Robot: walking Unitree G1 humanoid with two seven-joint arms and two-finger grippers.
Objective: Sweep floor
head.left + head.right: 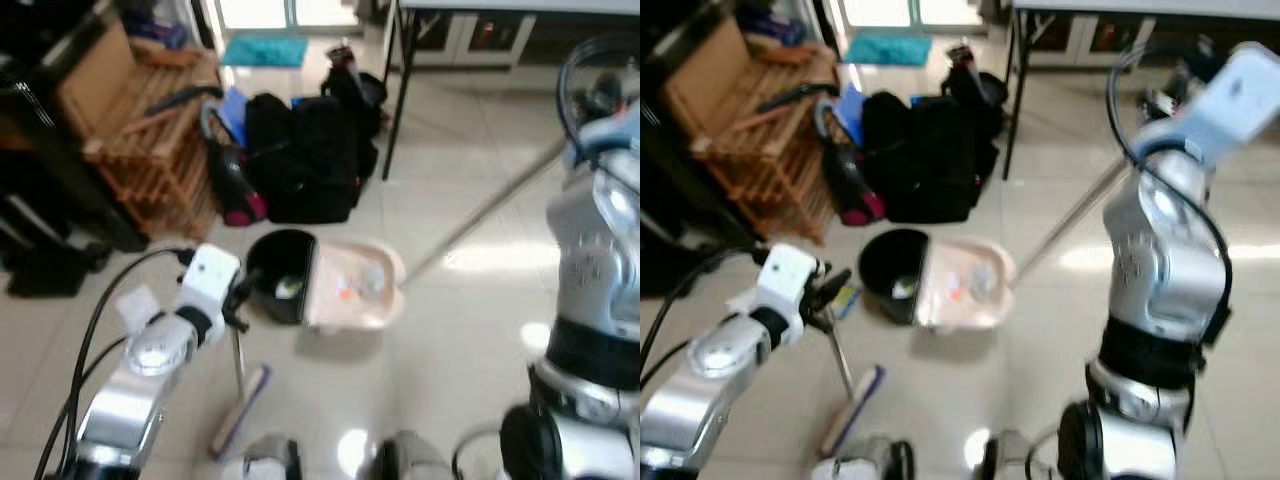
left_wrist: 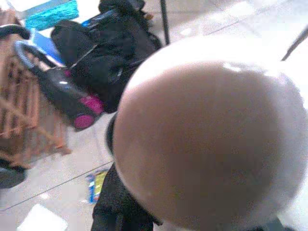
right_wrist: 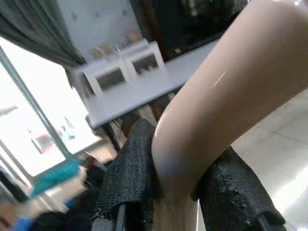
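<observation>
My left gripper (image 1: 238, 300) is shut on the thin broom handle (image 1: 238, 355), low on the left. The broom head (image 1: 240, 410) rests on the tiled floor just before my feet. In the left wrist view the handle's rounded beige end (image 2: 207, 139) bulges over the black fingers (image 2: 115, 207). A pink dustpan (image 1: 355, 285) is held up off the floor at the rim of a black bin (image 1: 280, 272), with small bits of litter in it. Its long handle (image 1: 1070, 220) slants up to the right into my raised right gripper (image 3: 175, 187), whose black fingers (image 3: 127, 183) are shut on the beige grip.
Black bags (image 1: 305, 155) and a handheld vacuum with a pink end (image 1: 235, 190) lie behind the bin. A wooden rack (image 1: 140, 120) stands at the left, a table leg (image 1: 395, 90) at the back. A small wrapper (image 1: 845, 298) lies on the floor near the bin.
</observation>
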